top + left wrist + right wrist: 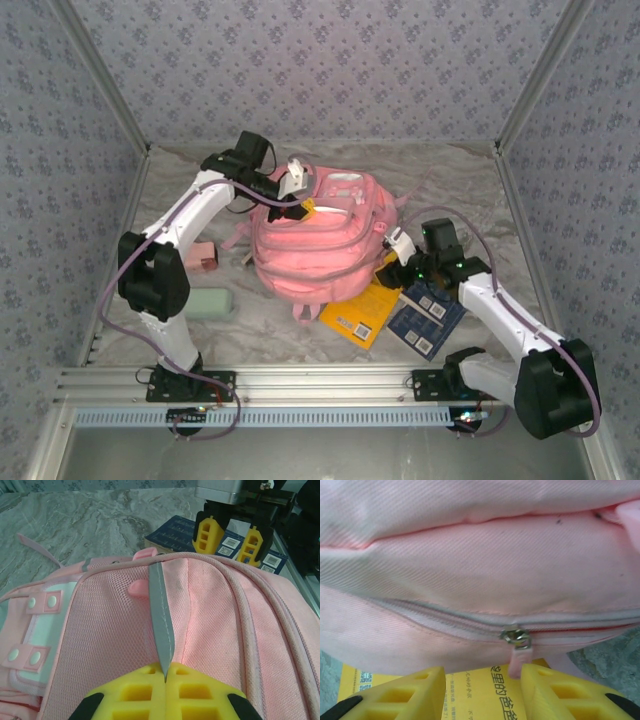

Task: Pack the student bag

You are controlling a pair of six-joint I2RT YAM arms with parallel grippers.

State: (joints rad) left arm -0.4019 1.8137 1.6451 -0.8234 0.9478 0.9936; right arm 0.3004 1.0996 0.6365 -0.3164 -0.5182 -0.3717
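The student bag, a big soft pink backpack, lies in the middle of the table. My left gripper is at its far end. In the left wrist view that gripper is shut on a narrow grey strip that runs down the bag's pink mesh panel. My right gripper is at the bag's right side. In the right wrist view it stands open in front of a white-trimmed zip. The metal slider hangs a pink pull tab between the fingers, against the right finger.
A yellow book lies partly under the bag's near right corner, and a dark blue book lies to its right, clear of the bag. A pale green case and a small pink object sit left of the bag, by the left arm. Patterned walls close in three sides.
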